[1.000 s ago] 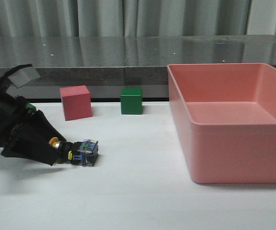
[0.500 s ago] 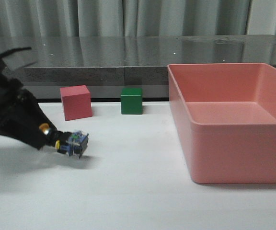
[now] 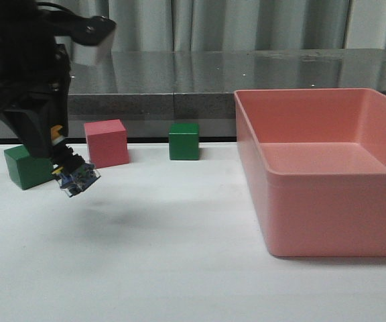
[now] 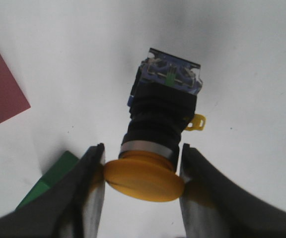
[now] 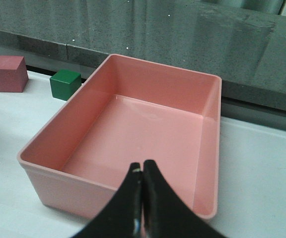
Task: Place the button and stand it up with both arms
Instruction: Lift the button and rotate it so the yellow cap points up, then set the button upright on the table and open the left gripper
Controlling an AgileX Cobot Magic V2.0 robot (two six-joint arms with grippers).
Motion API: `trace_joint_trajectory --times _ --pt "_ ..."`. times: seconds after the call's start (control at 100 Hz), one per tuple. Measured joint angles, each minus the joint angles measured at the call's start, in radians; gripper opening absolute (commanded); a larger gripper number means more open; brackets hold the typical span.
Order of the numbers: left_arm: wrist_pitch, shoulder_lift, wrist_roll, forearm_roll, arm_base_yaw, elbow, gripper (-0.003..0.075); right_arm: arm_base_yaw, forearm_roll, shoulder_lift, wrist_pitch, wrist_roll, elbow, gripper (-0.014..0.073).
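Observation:
My left gripper (image 3: 57,149) is shut on the button (image 3: 77,177) and holds it in the air above the table's left side, clear base down and tilted. In the left wrist view the fingers (image 4: 91,191) press both sides of the yellow cap (image 4: 144,179); the black body and clear base (image 4: 172,77) hang below, off the white table. My right gripper (image 5: 142,173) is shut and empty, above the near edge of the pink bin (image 5: 128,136). It does not show in the front view.
A green cube (image 3: 27,168) stands just behind the held button. A pink cube (image 3: 106,143) and a second green cube (image 3: 183,141) stand at the back. The large pink bin (image 3: 327,174) fills the right half. A dark ledge runs along the back.
My left gripper has lifted the button off the table and swung from lying low to pointing downward. The green cube behind it has come into view.

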Motion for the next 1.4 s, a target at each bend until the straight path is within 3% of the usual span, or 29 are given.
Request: trace_joint_trajectory --times 0.16,0.3,0.7,0.84,0.98,1.07,1.4 --pt "-0.006 0.056 -0.229 0.3 -0.138 0.0 -0.002 0.0 0.0 0.0 0.0 0.0 0.0 -0.0062" --pt "0.01 0.111 -0.336 0.47 -0.216 0.0 -0.002 0.0 0.0 0.0 0.0 0.0 0.0 -0.0062" --pt "0.02 0.161 -0.365 0.52 -0.238 -0.005 -0.0011 0.0 0.0 0.0 0.0 0.0 0.0 -0.0062" --pt "0.018 0.161 -0.365 0.518 -0.238 -0.005 0.0123 0.0 0.0 0.0 0.0 0.0 0.0 -0.0062" --pt "0.008 0.161 -0.365 0.51 -0.238 -0.005 0.0403 0.0 0.0 0.0 0.0 0.0 0.0 -0.0062" --pt "-0.007 0.161 -0.367 0.506 -0.238 -0.005 0.0512 0.0 0.0 0.0 0.0 0.0 0.0 -0.0062" --pt "0.058 0.161 -0.373 0.504 -0.238 -0.005 0.0536 0.0 0.0 0.0 0.0 0.0 0.0 -0.0062"
